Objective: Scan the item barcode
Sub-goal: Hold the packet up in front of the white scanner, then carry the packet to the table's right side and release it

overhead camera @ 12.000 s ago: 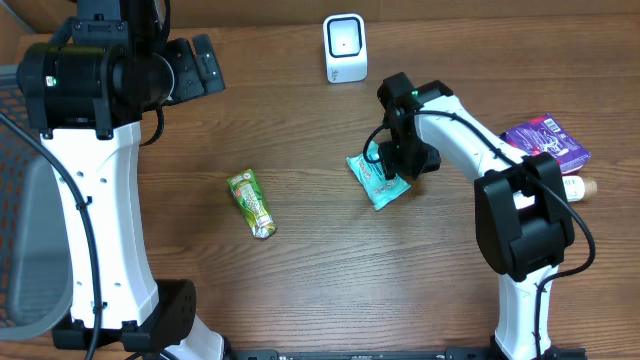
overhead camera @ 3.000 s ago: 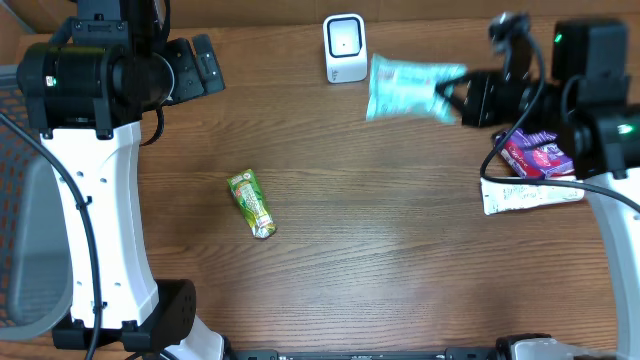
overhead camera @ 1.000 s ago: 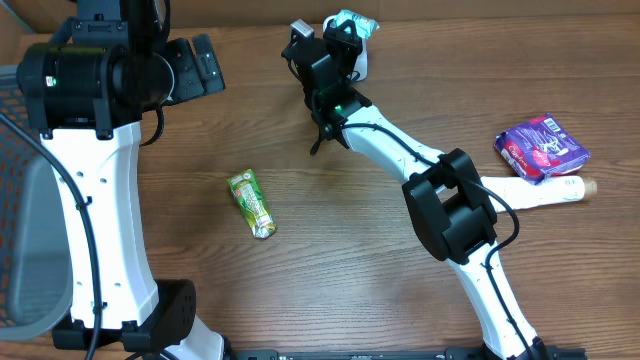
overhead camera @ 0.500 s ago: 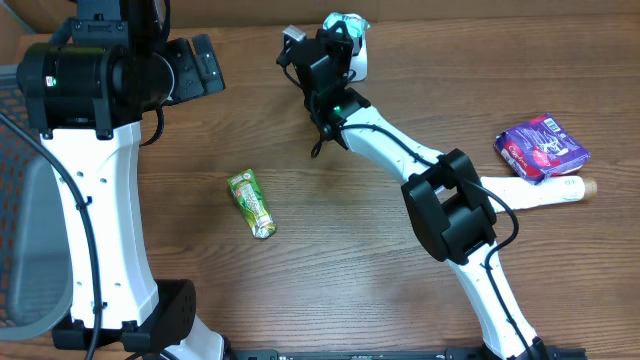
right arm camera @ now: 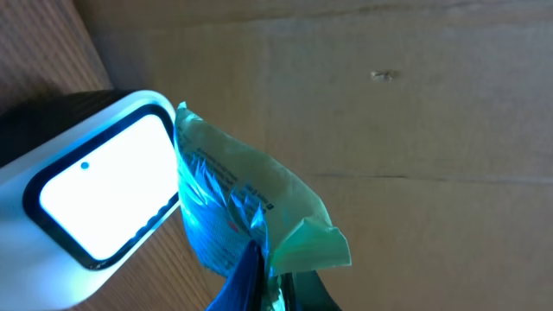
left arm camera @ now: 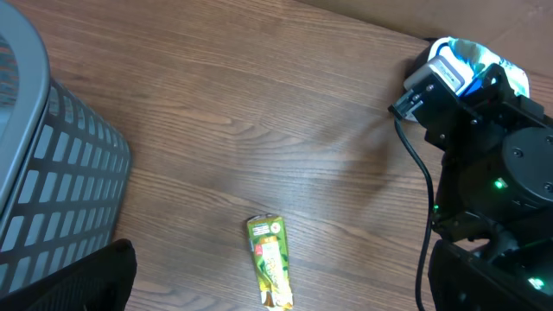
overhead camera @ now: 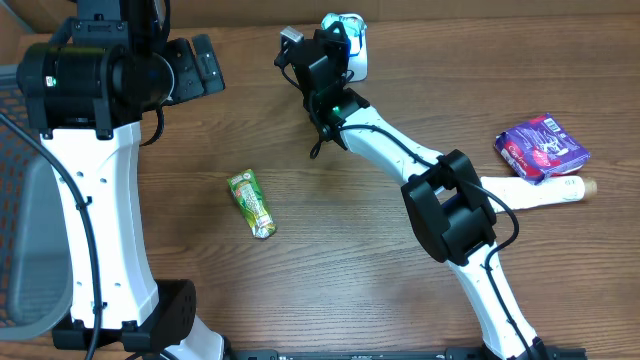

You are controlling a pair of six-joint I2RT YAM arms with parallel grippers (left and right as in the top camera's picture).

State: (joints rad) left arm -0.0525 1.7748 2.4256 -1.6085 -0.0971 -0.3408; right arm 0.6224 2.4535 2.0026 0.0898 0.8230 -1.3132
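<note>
Lifted off the middle of the worktop (overhead camera: pixel 400 260) since the earliest overhead frame, the teal packet (overhead camera: pixel 347 22) is now hanging at the far edge, pressed up to the white scanner (overhead camera: pixel 357 62). From overhead, your right arm is reaching across to it, and its right fingers (overhead camera: pixel 335 40) are clamping the packet from the near side. Your left arm is standing tall at the left, with its left fingers (overhead camera: pixel 205 62) spread wide and carrying nothing. A green sachet (overhead camera: pixel 251 203) is lying flat left of centre, well apart from the scanner. At the right edge a purple packet (overhead camera: pixel 545 147) is resting just beyond a white tube (overhead camera: pixel 535 190).

From the left wrist, you are looking down on a grey basket (left arm camera: pixel 52 190) at the left, the green sachet (left arm camera: pixel 270 272) on bare wood, and the right arm (left arm camera: pixel 492 173) at the right edge with the teal packet (left arm camera: pixel 479 62) glowing at its tip. This camera's own fingers are not showing clearly here.

From the right wrist, the right fingers (right arm camera: pixel 244 276) are pinching the lower end of the teal packet (right arm camera: pixel 233 207). It is standing upright just beside the scanner (right arm camera: pixel 95 199), whose lit face is throwing blue-white light onto the wrapper. A cardboard wall (right arm camera: pixel 389 130) is filling the background.
</note>
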